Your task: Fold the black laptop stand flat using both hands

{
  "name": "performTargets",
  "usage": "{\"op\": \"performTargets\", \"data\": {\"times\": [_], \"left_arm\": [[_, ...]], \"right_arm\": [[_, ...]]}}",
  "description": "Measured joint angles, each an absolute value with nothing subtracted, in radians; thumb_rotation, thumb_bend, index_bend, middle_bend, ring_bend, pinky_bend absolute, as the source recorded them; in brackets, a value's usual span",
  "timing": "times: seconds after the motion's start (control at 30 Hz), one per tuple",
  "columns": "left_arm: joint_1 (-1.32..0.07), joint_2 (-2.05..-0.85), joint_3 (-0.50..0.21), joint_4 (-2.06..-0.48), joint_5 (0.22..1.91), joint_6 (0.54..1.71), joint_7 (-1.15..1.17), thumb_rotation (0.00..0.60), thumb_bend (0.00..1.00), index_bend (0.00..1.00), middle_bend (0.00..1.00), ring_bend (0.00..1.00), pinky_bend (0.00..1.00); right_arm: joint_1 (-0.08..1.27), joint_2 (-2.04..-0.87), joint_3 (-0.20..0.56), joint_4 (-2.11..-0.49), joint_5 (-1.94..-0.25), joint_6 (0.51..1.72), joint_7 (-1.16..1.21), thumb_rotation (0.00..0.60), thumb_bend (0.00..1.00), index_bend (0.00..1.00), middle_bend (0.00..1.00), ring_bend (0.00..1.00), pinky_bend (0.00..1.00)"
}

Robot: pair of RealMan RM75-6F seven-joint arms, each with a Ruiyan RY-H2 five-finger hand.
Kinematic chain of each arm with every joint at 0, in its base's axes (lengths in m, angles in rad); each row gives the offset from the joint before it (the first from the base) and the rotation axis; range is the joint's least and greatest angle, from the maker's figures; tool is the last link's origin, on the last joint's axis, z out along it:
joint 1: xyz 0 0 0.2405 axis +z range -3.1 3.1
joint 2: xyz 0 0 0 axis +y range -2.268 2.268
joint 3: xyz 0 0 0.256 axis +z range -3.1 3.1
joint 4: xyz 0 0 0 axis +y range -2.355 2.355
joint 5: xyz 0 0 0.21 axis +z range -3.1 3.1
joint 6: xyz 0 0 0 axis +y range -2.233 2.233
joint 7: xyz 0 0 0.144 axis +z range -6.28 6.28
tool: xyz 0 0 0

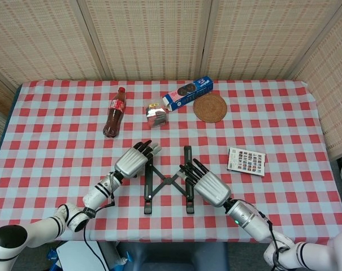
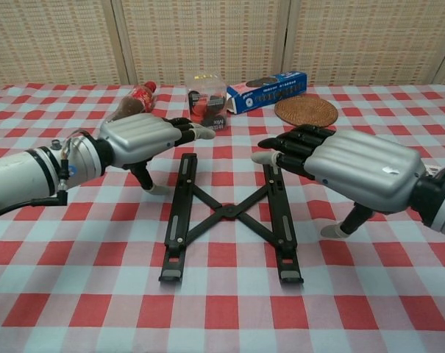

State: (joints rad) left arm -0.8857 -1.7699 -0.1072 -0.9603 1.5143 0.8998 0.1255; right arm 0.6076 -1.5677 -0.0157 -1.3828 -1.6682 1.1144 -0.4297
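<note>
**Stand still spread – hands in position, fold not yet begun**

Progress: early. The black laptop stand (image 1: 168,182) lies low on the checked table (image 1: 57,135) near the front edge, centre, but its two side rails are well apart w/ the X-shaped cross links between them fully splayed. So "flat" in the sense of collapsed rails isn't reached; in my judgement nearly all the work is left: rails need pushing toward each other till the X closes up.

Hands: left hand (image 2: 140,140) sits over the far end of the left rail, fingers extended toward the middle, thumb pointing down to the cloth just outside the rail. Empty, fingers apart, nothing held. Can't tell from either view whether it actually touches the rail. Right hand (image 2: 354,171) mirrors it at the right rail's far end: fingers stretched inward over the rail top, thumb down on the outer side, nothing gripped. Contact again unclear.

Stand itself: matte black, two long slim bars roughly parallel, each w/ a small lip at the near end. Thin crossed struts meet at a centre pivot. Looks rigid, light, likely to slide on the cloth if pushed from one side only, so both sides prob. need equal pressure.

Nearby but well apart: cola bottle (image 1: 114,112), biscuit box (image 1: 187,92), round woven coaster (image 1: 210,108), a colourful card (image 1: 246,161).
</note>
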Motion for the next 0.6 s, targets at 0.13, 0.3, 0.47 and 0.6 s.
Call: {"op": "performTargets", "data": {"times": [0.13, 0.3, 0.47, 0.6], "left_arm": [[-0.882, -1.769, -0.101, -0.946, 1.511, 0.903, 0.118, 0.6, 0.2, 0.0, 0.0, 0.0, 0.18], [-0.88, -1.773, -0.094, -0.922, 1.502, 0.899, 0.103, 0.6, 0.2, 0.0, 0.0, 0.0, 0.18], [-0.883, -1.789, -0.092, -0.906, 1.495, 0.896, 0.09, 0.6, 0.2, 0.0, 0.0, 0.0, 0.18], [-0.884, -1.795, -0.089, -0.902, 1.495, 0.898, 0.087, 0.6, 0.2, 0.0, 0.0, 0.0, 0.18]], "right_arm": [[0.61, -1.577, -0.016, -1.367, -1.671, 1.109, -0.43, 0.6, 0.0, 0.0, 0.0, 0.0, 0.0], [0.615, -1.589, -0.012, -1.35, -1.667, 1.1, -0.436, 0.6, 0.0, 0.0, 0.0, 0.0, 0.0], [0.623, -1.611, -0.008, -1.324, -1.669, 1.092, -0.446, 0.6, 0.0, 0.0, 0.0, 0.0, 0.0], [0.627, -1.633, -0.007, -1.296, -1.675, 1.093, -0.447, 0.6, 0.0, 0.0, 0.0, 0.0, 0.0]]}}
